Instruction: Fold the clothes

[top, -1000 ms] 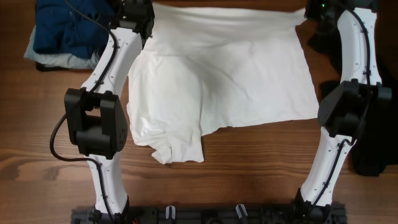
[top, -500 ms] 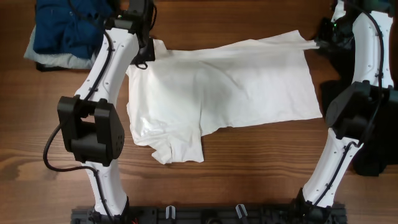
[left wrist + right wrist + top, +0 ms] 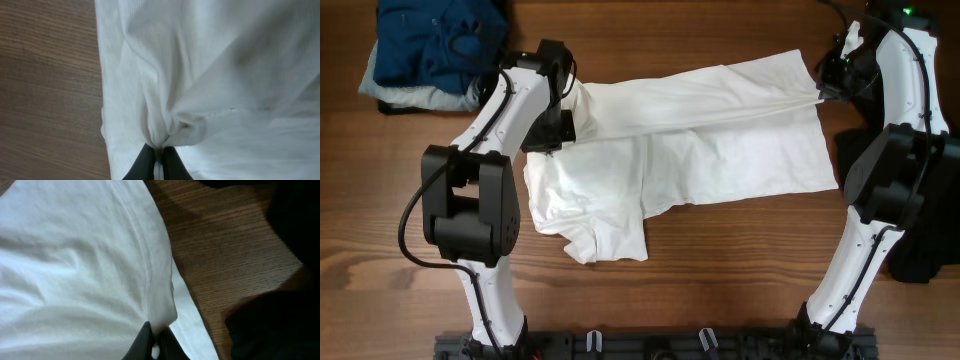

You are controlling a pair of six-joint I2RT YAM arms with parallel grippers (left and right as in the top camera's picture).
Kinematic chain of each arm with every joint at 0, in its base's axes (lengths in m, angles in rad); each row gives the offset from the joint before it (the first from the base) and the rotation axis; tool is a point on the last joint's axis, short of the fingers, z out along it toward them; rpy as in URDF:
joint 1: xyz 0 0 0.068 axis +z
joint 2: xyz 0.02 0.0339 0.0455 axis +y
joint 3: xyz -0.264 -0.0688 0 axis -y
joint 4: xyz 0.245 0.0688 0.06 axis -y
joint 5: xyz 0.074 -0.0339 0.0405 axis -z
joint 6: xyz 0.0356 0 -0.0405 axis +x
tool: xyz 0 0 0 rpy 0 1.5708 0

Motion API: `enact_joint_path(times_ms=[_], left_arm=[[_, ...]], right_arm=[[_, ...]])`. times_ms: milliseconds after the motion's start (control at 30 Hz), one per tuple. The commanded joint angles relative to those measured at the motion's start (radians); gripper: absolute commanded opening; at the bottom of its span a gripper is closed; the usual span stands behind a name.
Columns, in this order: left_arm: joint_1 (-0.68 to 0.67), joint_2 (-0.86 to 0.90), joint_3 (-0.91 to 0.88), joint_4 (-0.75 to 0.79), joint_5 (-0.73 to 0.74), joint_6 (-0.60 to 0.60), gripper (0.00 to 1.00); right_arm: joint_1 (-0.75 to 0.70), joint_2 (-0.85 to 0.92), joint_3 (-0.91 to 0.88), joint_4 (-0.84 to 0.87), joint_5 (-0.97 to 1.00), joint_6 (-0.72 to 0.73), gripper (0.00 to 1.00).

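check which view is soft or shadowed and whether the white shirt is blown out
Overhead: sharp and evenly lit, the white shirt is bright but its folds show. Left wrist: the cloth near the left gripper is soft, with grey shade at upper right. Right wrist: the table grain is crisp, the dark garment is crushed to black.

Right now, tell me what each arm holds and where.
The white shirt: left jaws pinch a bunched fold at its left edge, right jaws its right-hand hem.
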Motion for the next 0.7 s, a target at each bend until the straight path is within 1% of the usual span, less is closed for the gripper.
enact_joint_path(times_ms=[0,67,100,133,167,200,233,300,333,367,433,533,600,633,667], left_arm=[[0.003,-0.026,-0.034,0.008,0.009,-0.040,0.04],[0.003,-0.026,-0.042,0.012,0.009,-0.044,0.04],[0.003,-0.026,-0.044,0.018,0.009,-0.043,0.20],[0.003,-0.026,-0.044,0.024,0.009,-0.043,0.35],[0.003,-0.026,-0.044,0.039,0.009,-0.043,0.52],[0.003,-0.026,-0.044,0.058,0.008,-0.043,0.62],[0.006,-0.026,-0.041,0.073,0.008,-0.043,0.66],[0.024,-0.026,-0.016,0.077,0.009,-0.043,0.72],[0.038,-0.032,0.002,0.071,0.009,-0.043,0.74],[0.055,-0.041,0.028,0.062,0.009,-0.043,0.75],[0.090,-0.071,0.099,0.025,0.009,-0.043,0.77],[0.120,-0.149,0.187,-0.029,0.021,-0.032,0.83],[0.122,-0.216,0.215,-0.063,0.027,-0.032,0.88],[0.117,-0.297,0.216,-0.094,0.043,-0.036,0.91],[0.113,-0.322,0.216,-0.106,0.056,-0.037,0.94]], right_arm=[[-0.007,-0.037,-0.006,-0.005,0.010,-0.010,0.04],[-0.007,-0.037,-0.006,-0.008,0.010,-0.010,0.04],[-0.007,-0.037,-0.006,-0.009,0.010,-0.010,0.04],[-0.007,-0.037,-0.006,-0.010,0.010,-0.009,0.09],[-0.007,-0.037,-0.006,-0.014,0.009,-0.006,0.16],[-0.007,-0.037,-0.006,-0.021,0.010,-0.006,0.18],[-0.007,-0.037,-0.006,-0.031,0.010,-0.006,0.25],[-0.007,-0.037,-0.006,-0.056,0.010,-0.006,0.54],[-0.007,-0.037,-0.006,-0.065,0.007,-0.006,0.65],[-0.007,-0.039,-0.004,-0.072,-0.002,0.000,0.70],[-0.007,-0.050,0.019,-0.095,-0.020,0.003,0.72],[-0.007,-0.117,0.074,-0.148,-0.047,0.005,0.72],[-0.007,-0.187,0.087,-0.174,-0.054,0.009,0.72],[-0.007,-0.280,0.087,-0.198,-0.055,0.022,0.72],[-0.007,-0.326,0.087,-0.211,-0.055,0.023,0.72]])
